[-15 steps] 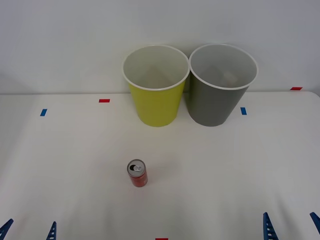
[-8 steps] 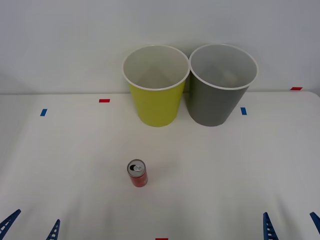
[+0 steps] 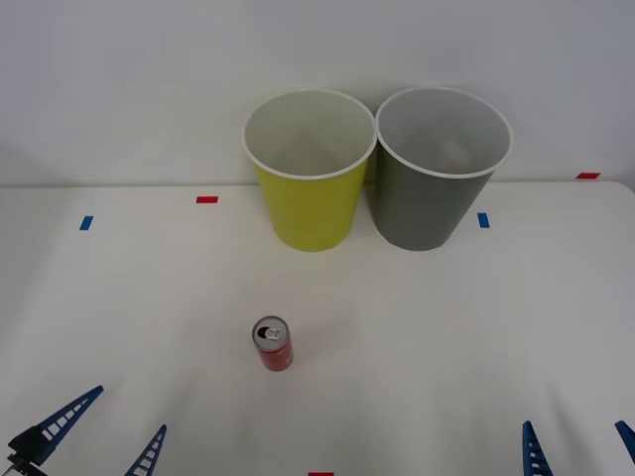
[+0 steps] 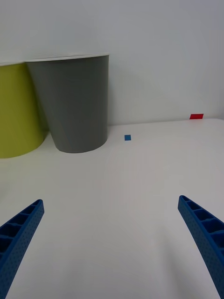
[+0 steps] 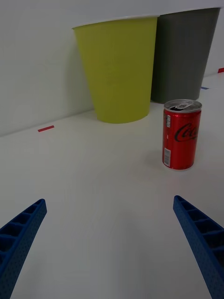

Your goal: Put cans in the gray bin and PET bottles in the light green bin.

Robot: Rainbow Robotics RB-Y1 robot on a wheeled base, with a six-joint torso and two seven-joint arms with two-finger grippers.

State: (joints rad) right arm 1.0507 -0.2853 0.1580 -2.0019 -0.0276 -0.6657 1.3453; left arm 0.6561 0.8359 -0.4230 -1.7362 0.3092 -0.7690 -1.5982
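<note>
A small red can (image 3: 273,345) with a silver top stands upright on the white table, left of centre; the left wrist view shows the can (image 5: 181,134) too. The light green bin (image 3: 310,171) and the gray bin (image 3: 439,169) stand side by side at the back, touching the wall. My left gripper (image 3: 121,424) is open near the table's front left, short of the can and to its left. My right gripper (image 3: 578,443) is open at the front right edge, far from the can. No PET bottles are in view.
Small red and blue tape marks dot the table: blue tape (image 3: 86,223), red tape (image 3: 206,199), blue tape (image 3: 483,220). A pale wall rises right behind the bins. Wide bare table lies between the can and the bins.
My left gripper has moved forward and to the right, toward the can. The right gripper, the can and both bins have stayed put.
</note>
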